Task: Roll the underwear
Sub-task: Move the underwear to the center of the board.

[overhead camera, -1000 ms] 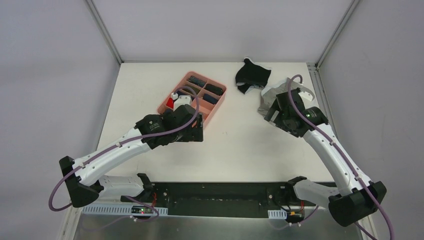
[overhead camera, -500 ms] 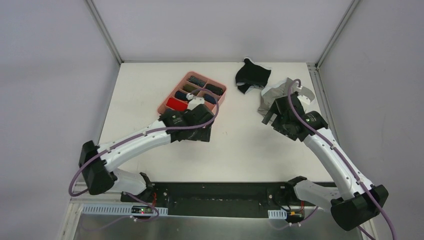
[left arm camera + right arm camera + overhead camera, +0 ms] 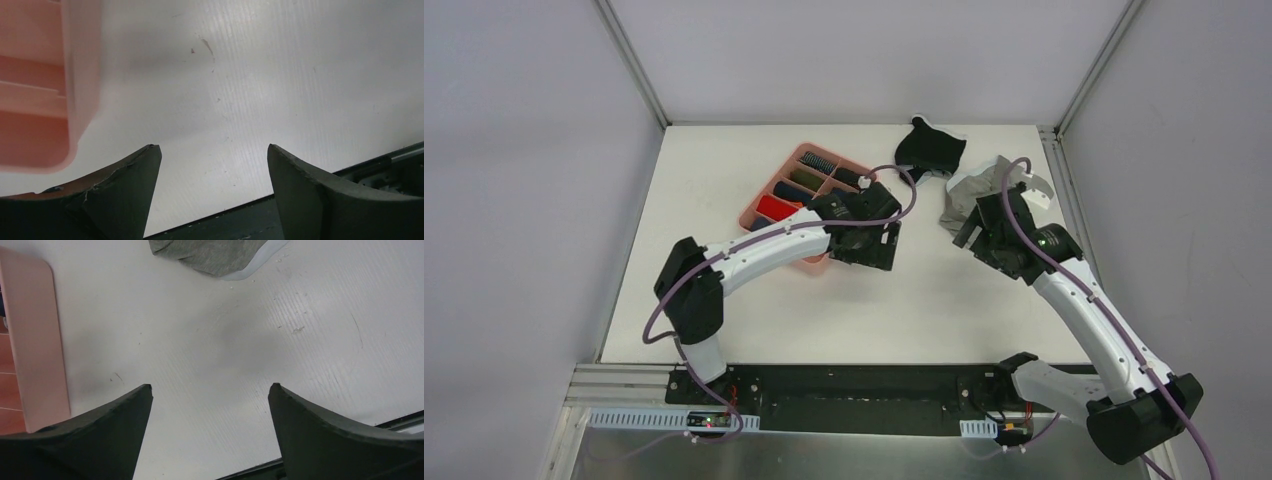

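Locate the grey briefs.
Top view: the grey briefs lie far right on the table, beside the black briefs, partly hidden by the right arm. Right wrist view: top centre.

Grey underwear (image 3: 215, 255): matt knit cloth. Black underwear (image 3: 929, 150): soft cloth. Pink tray (image 3: 82, 75): smooth plastic. Table (image 3: 280, 80): white, finely ribbed, scuffed.

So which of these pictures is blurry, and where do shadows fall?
Left wrist: the pink tray is soft and out of focus. Right wrist: a faint shadow on the table, the grey underwear fairly sharp. Top external: even light, no harsh glare.
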Robot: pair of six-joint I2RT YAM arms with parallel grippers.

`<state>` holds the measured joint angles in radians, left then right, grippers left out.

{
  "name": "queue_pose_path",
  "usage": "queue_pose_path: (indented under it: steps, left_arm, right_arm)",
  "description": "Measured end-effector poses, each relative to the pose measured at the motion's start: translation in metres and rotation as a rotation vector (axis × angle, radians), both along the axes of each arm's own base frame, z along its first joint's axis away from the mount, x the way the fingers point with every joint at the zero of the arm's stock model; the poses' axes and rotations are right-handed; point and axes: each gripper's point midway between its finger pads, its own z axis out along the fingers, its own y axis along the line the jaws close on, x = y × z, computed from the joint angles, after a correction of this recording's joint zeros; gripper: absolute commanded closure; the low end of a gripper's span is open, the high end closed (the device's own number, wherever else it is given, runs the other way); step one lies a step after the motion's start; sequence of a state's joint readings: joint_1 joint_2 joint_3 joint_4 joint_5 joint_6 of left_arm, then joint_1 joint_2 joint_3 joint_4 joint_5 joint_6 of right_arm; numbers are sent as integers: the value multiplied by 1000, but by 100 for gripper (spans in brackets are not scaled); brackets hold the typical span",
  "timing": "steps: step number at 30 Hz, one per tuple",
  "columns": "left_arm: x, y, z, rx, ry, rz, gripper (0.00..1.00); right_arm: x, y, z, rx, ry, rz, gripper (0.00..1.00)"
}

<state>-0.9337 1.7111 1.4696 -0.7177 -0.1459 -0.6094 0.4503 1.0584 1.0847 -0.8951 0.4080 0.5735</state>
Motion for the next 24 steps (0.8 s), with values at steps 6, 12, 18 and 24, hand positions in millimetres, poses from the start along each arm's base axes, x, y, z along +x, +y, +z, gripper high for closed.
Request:
queue_pose_path:
  steps: [6, 12, 18, 24]
  left_arm:
    - [11, -24, -20, -18, 52, -21, 19]
    - [19, -31, -35, -13, 93, -37, 16]
    - [21, -25, -38, 1, 102, -24, 9]
    - [13, -17, -46, 18, 127, -26, 12]
  right_arm:
    - [14, -21, -1, 86, 3, -112, 47]
    - [69, -70, -31, 237, 85, -340, 30]
    - [137, -55, -69, 334, 186, -299, 37]
    - [181, -43, -92, 391, 220, -276, 38]
